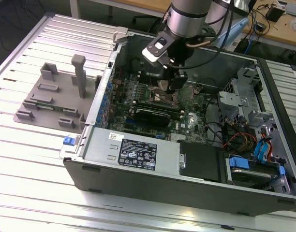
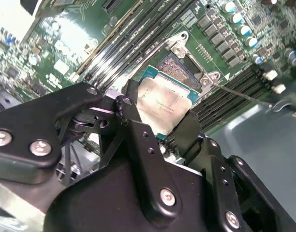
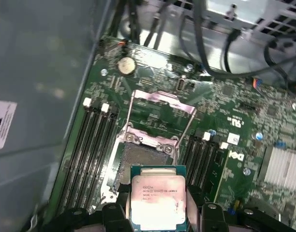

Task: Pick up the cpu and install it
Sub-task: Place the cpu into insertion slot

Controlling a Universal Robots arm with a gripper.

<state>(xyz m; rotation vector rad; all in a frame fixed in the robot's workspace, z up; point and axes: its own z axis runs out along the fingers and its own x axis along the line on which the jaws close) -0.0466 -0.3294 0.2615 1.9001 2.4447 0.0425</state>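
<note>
— The hand (image 2: 160, 108): what is held in it?
— The cpu (image 3: 157, 200) is clamped by two opposite edges between the fingers (image 2: 136, 126), silver top up.
— How much is done?
— The pick-up is judged complete, but seating is not. The cpu is carried just over the open socket (image 3: 138, 162) (the retention frame (image 3: 162, 104) is raised), not yet set in.
— And the arm?
— It is reached down from above into the computer case (image 1: 153, 186), wrist aimed at the motherboard (image 1: 196, 104).
</note>
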